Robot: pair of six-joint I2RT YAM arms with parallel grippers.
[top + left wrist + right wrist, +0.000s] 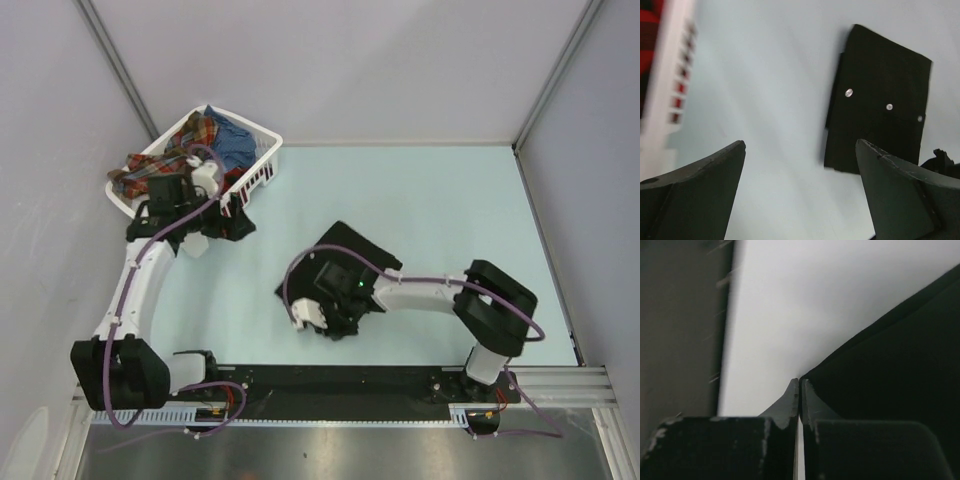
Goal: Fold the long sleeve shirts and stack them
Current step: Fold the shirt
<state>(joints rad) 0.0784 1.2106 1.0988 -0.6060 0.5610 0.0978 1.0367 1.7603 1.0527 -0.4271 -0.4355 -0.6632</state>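
2 arms are in view, the left arm (135, 285) and the right arm (425, 290), carrying 2 pincers: the left pincer (800, 145) and the right pincer (799, 382). Just behind the left pincer stands 1 white slatted basket (264, 136) holding 1 red-orange plaid shirt (150, 166) and 1 blue garment (233, 146). At the right pincer lies 1 folded black shirt (345, 240), with 3 silver snaps (889, 106).

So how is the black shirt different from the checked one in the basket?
The black shirt is plain, and the checked shirt is red-orange plaid. The black shirt lies folded flat on the table, while the checked shirt is scrunched up in the white basket with other clothes. Both are soft cloth.
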